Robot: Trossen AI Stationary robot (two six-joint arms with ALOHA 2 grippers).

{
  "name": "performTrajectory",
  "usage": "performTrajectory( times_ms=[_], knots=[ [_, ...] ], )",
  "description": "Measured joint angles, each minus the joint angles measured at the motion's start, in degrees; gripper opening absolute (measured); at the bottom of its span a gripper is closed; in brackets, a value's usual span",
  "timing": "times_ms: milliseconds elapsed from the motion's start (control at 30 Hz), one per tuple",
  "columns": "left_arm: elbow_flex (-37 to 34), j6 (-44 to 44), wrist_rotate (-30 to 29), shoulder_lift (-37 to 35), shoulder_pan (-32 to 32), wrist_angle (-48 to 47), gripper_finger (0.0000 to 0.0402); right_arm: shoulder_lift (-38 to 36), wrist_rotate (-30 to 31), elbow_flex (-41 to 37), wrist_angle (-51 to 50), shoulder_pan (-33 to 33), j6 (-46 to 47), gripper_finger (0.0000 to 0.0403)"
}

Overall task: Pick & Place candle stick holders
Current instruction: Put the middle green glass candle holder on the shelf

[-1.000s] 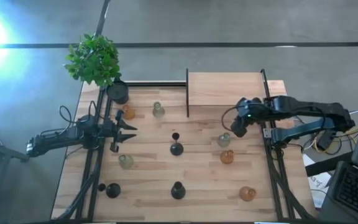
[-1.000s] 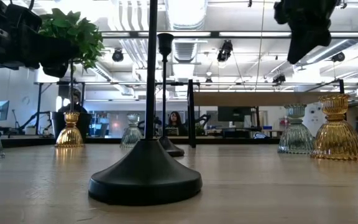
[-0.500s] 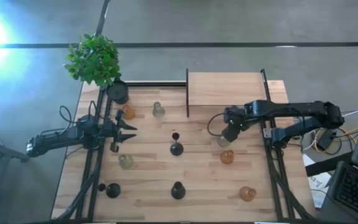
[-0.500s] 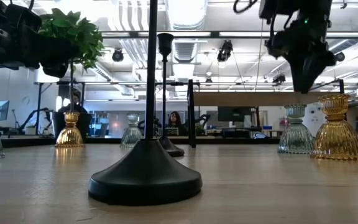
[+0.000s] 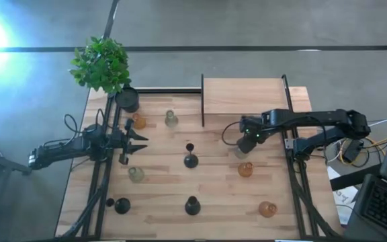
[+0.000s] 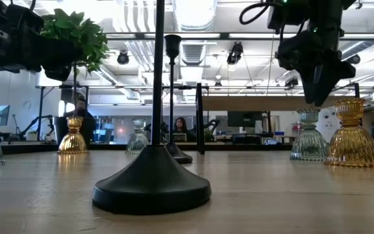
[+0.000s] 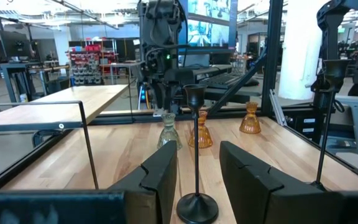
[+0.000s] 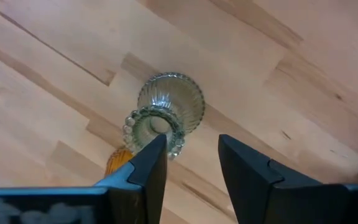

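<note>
My right gripper (image 5: 247, 142) hangs open, pointing down, just above a clear-greenish glass holder (image 8: 166, 117) that stands on its base on the table's right half. In the low view the fingertips (image 6: 320, 97) are a little above the holder's top (image 6: 309, 116) and off to one side. My left gripper (image 5: 138, 140) is open and empty, level above the table's left side; a black stemmed holder (image 7: 195, 155) stands just beyond its fingers. An amber holder (image 5: 245, 169) stands close to the clear one, on its near side.
Other holders stand about the table: amber (image 5: 138, 121) and clear (image 5: 171, 119) at the far left, clear (image 5: 136, 174), black (image 5: 122, 205), black (image 5: 192, 205), amber (image 5: 267, 209). A raised wooden shelf (image 5: 242, 95) with a black upright is at the back. A potted plant (image 5: 103, 64) stands at the far left corner.
My right gripper has gone toward the table's left edge and down, and now stands over the clear holder on the right half. Its fingers have stayed open. No holder has moved.
</note>
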Motion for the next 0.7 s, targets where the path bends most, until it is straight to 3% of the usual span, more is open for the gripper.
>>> performTrajectory(
  times_ms=[333,700],
  knots=[
    [0.0,0.0,0.0,0.0,0.0,0.0,0.0126,4.4,-0.9,0.0,1.5,0.0,-1.6,0.0156],
    [0.0,0.0,0.0,0.0,0.0,0.0,0.0126,10.4,-1.5,0.3,2.9,0.0,-7.2,0.0121]
  ],
)
